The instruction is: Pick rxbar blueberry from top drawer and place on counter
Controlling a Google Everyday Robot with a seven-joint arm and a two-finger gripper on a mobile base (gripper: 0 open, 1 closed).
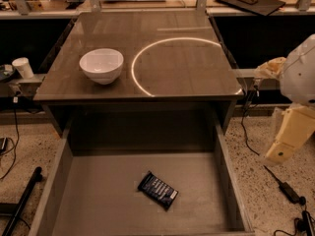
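Note:
The rxbar blueberry, a small dark navy wrapper with pale text, lies flat and slanted on the bottom of the open top drawer, a little right of its middle. The counter is the glossy brown tabletop above the drawer, with a bright curved light ring on it. My gripper hangs at the far right, outside the drawer's right wall and above the floor. It is well apart from the bar and holds nothing I can see.
A white bowl stands on the counter's left half. A white paper cup sits on a ledge at the far left. Cables and a black plug lie on the speckled floor at right. A dark bar lies on the floor at left.

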